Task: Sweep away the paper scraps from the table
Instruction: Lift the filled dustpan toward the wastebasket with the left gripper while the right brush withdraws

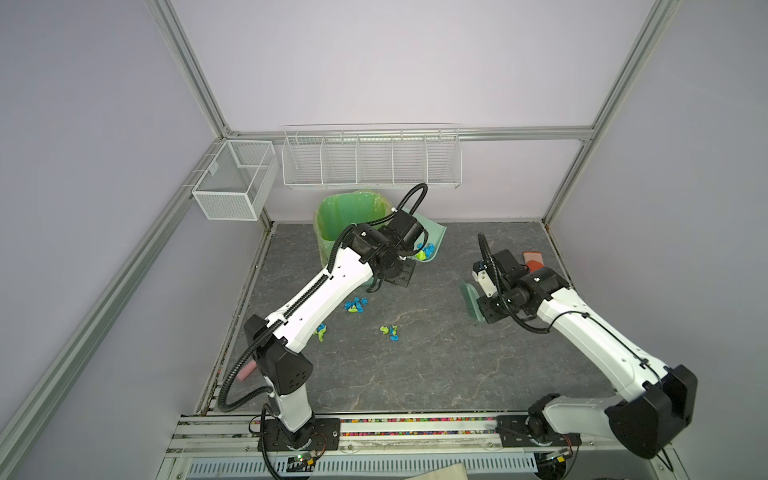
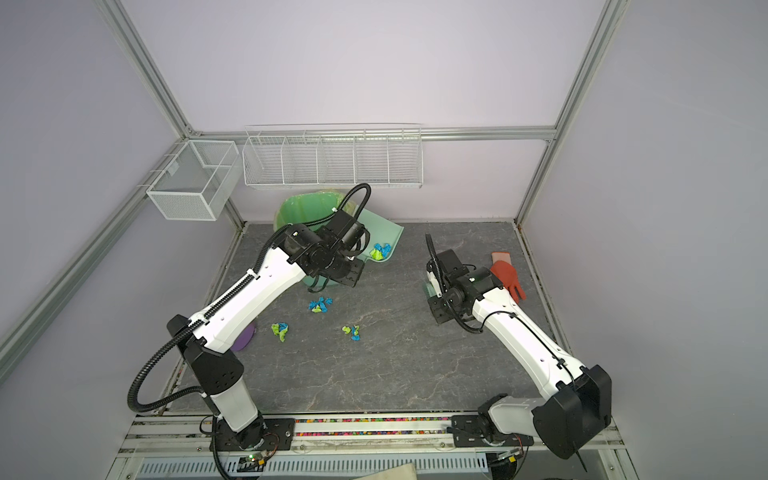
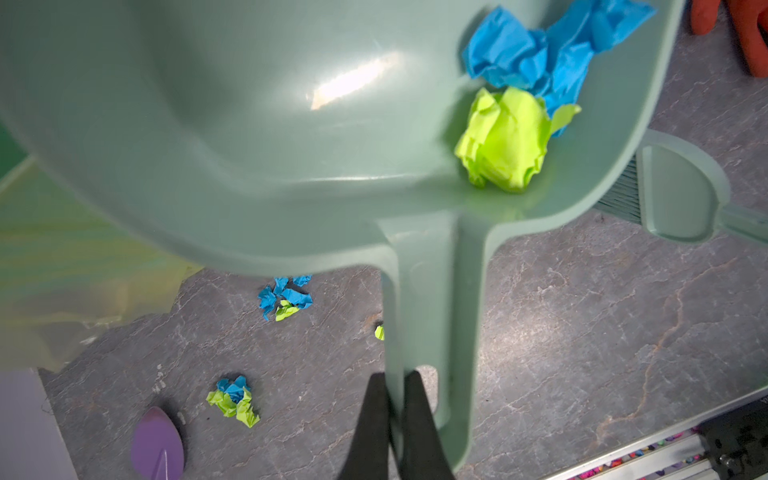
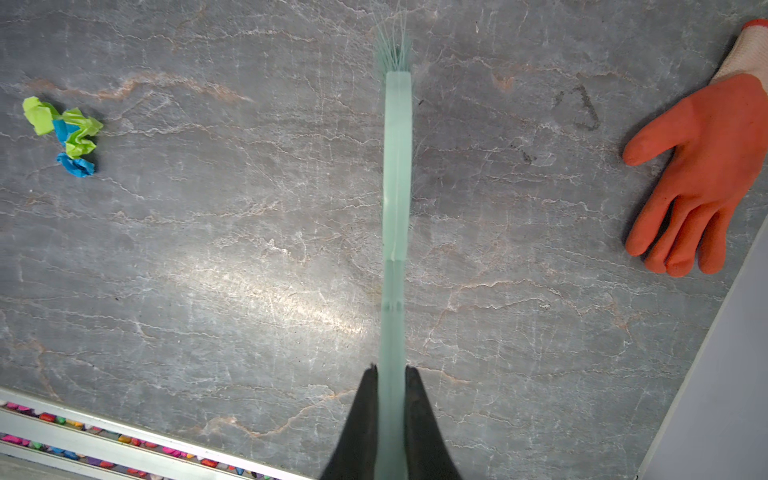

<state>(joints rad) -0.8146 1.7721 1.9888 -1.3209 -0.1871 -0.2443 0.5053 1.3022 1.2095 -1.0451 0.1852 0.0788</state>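
Note:
My left gripper [image 3: 395, 382] is shut on the handle of a pale green dustpan [image 3: 249, 124], held above the table [image 1: 436, 374] beside the green bin [image 1: 345, 220]. Blue and lime paper scraps [image 3: 503, 137] lie in the pan's corner [image 2: 380, 250]. Three small clusters of scraps rest on the table in both top views [image 1: 355, 304] [image 1: 321, 331] [image 2: 352, 331]. My right gripper [image 4: 391, 372] is shut on the thin handle of a pale green brush [image 4: 397, 187], its bristles [image 1: 469, 299] over the right half of the table, well apart from the nearest scraps [image 4: 68, 133].
An orange glove [image 4: 702, 174] lies at the table's right edge behind the right arm. A purple object [image 2: 243, 338] sits near the left arm. Two white wire baskets [image 1: 370, 156] hang on the back and left walls. Aluminium rails edge the table.

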